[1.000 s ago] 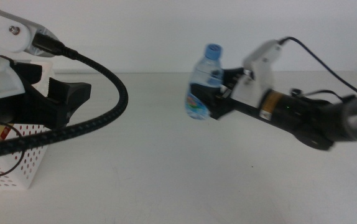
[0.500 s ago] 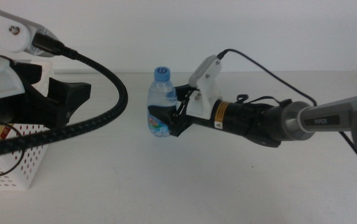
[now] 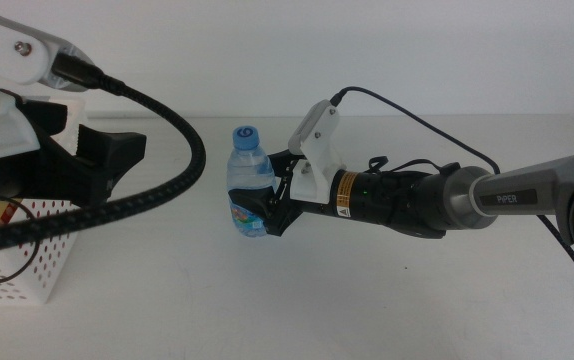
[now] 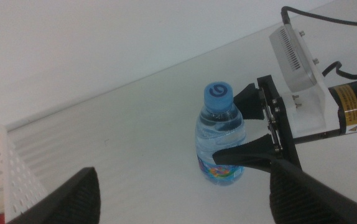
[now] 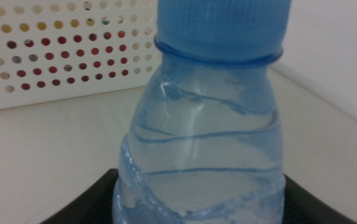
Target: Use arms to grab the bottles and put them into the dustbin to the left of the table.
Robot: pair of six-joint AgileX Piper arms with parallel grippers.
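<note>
1. Setting the water bottle (image 3: 249,184) down on the table is your step in hand, as I judge it: the right pincer (image 3: 265,200) is clamped on the bottle's lower body, one dark jaw either side of the printed label, about mid-tabletop (image 3: 287,300).
2. Check the grip before you set it down. The middle view shows the bottle leaning a little, its blue cap (image 3: 246,136) tipped away from the arm. The right wrist view shows the clear ribbed body (image 5: 200,155) filling the frame between the jaws, so the hold sits low; a low hold on a squat, water-filled bottle may let it pivot, so move smoothly and avoid sharp wrist turns.
3. You cannot tell from these views whether the bottle's base touches the tabletop or hangs just above it. Lower it until the base stands firmly before you let go.
4. Mind the left pincer (image 4: 181,186). Its jaws stand wide apart and hold nothing, and it hovers over the dustbin side, looking toward the bottle. Its thick black cable (image 3: 182,160) arcs between the bottle and the basket. Set the bottle down clear of it.
5. Aim short of the perforated white wall (image 5: 60,50) seen behind the bottle, and release only once the bottle stands on the table.
</note>
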